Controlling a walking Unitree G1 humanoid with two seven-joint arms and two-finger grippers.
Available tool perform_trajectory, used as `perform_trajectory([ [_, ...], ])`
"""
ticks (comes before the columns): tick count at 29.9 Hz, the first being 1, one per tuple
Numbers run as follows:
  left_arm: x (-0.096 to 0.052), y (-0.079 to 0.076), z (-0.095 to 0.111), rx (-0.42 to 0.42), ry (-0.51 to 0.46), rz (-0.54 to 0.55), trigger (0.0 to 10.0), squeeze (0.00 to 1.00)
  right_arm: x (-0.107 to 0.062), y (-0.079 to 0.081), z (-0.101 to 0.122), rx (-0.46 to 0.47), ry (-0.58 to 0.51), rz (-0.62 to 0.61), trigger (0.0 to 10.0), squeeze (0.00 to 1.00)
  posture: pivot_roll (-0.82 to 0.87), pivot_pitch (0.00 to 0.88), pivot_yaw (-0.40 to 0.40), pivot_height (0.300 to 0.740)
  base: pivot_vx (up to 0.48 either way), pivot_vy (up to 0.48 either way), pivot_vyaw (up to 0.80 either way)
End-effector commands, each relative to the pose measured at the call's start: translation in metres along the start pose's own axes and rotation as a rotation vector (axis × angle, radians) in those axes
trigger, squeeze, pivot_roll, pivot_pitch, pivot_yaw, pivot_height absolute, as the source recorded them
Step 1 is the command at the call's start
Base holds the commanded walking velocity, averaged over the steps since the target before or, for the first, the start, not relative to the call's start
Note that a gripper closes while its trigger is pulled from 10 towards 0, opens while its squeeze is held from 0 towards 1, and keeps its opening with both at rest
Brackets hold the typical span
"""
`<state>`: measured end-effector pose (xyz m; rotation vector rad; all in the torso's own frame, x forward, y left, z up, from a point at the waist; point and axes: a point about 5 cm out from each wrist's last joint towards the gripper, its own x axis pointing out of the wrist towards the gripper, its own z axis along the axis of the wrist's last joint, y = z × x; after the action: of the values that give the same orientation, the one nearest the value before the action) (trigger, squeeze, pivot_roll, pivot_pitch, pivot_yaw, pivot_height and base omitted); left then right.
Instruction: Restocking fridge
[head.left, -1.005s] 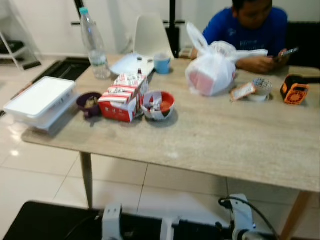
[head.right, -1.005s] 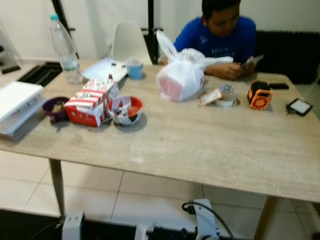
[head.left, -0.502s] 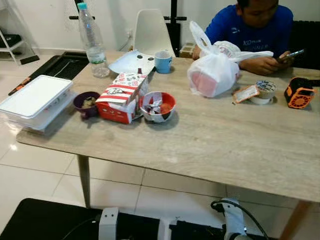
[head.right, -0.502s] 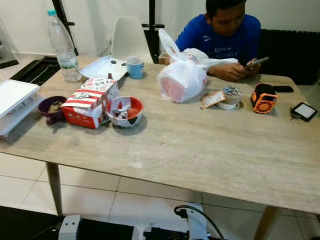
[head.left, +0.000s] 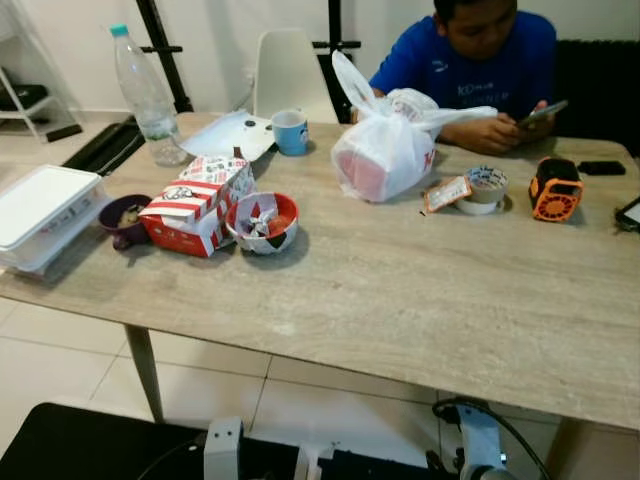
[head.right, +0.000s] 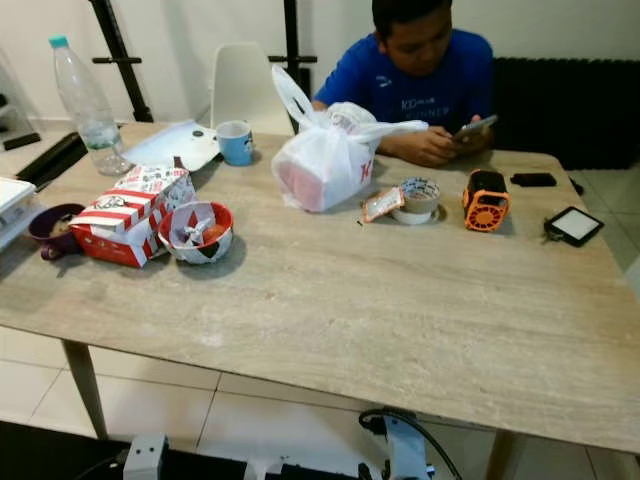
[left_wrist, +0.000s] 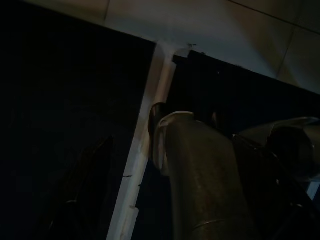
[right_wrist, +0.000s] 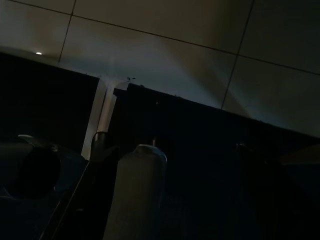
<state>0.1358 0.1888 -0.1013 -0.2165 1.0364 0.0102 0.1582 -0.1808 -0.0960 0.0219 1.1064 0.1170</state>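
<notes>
Table (head.left: 420, 300): pale wood top, carries all the food.
Plastic bag (head.left: 383, 160): white, knotted, red carton showing through; far middle of the table, in front of a seated person (head.left: 480, 60). Judged soft, shifting load; take by the knotted handles, not the thin sides.
Bottle (head.left: 145, 95): clear plastic, upright, far left corner. Judged light, smooth, may slip; grip mid-body.
Red-striped box (head.left: 198, 202): cardboard, between a purple cup (head.left: 124, 217) and a red bowl (head.left: 263, 222). Judged light, crushable; hold across the long sides.
White box (head.left: 45, 212): lidded, overhanging the left edge. Judged wide and stiff; likely needs 2 arms.
Left gripper, right gripper: both arms hang low over the floor in dark wrist views; cannot tell whether either claw is released or clenched.
</notes>
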Motion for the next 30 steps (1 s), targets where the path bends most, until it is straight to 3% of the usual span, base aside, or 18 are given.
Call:
perform_trajectory([
  [1, -0.005, 0.018, -0.002, -0.024, -0.001, 0.065, 10.0, 0.00, 0.000, 0.002, 0.000, 0.001, -0.002, 0.007, 10.0, 0.00, -0.03, 0.000, 0.030, 0.740, 0.000, 0.000, 0.00],
  [11, -0.011, 0.035, -0.007, -0.075, -0.006, 0.129, 10.0, 0.00, 0.000, 0.002, 0.001, 0.001, -0.002, 0.009, 10.0, 0.00, -0.03, 0.000, 0.027, 0.740, 0.000, -0.365, 0.00],
  [22, -0.020, 0.059, -0.008, -0.177, -0.042, 0.272, 10.0, 0.00, 0.000, 0.002, 0.000, -0.003, 0.002, 0.011, 10.0, 0.00, -0.02, 0.000, 0.029, 0.740, 0.000, 0.000, 0.00],
  [23, -0.023, 0.066, -0.007, -0.212, -0.059, 0.309, 10.0, 0.00, 0.000, 0.002, 0.000, -0.003, 0.003, 0.012, 10.0, 0.00, -0.02, 0.000, 0.029, 0.740, 0.000, 0.000, 0.00],
  [24, -0.034, 0.088, -0.007, -0.301, -0.101, 0.423, 10.0, 0.00, 0.000, 0.003, 0.000, -0.003, 0.004, 0.014, 10.0, 0.00, -0.02, 0.000, 0.030, 0.740, 0.000, 0.000, 0.00],
  [27, -0.039, 0.097, -0.007, -0.343, -0.122, 0.473, 10.0, 0.00, 0.000, 0.003, 0.000, -0.003, 0.004, 0.014, 10.0, 0.00, -0.02, 0.000, 0.030, 0.740, 0.000, 0.000, 0.00],
  [28, -0.046, 0.110, -0.006, -0.402, -0.155, 0.539, 10.0, 0.19, 0.000, 0.003, -0.001, -0.002, 0.004, 0.016, 10.0, 0.00, -0.02, 0.000, 0.032, 0.740, 0.000, 0.000, 0.00],
  [30, -0.062, 0.134, -0.006, -0.513, -0.219, 0.659, 10.0, 0.19, 0.001, 0.003, -0.001, -0.001, 0.005, 0.018, 10.0, 0.00, -0.02, 0.000, 0.032, 0.740, 0.000, 0.000, 0.00],
])
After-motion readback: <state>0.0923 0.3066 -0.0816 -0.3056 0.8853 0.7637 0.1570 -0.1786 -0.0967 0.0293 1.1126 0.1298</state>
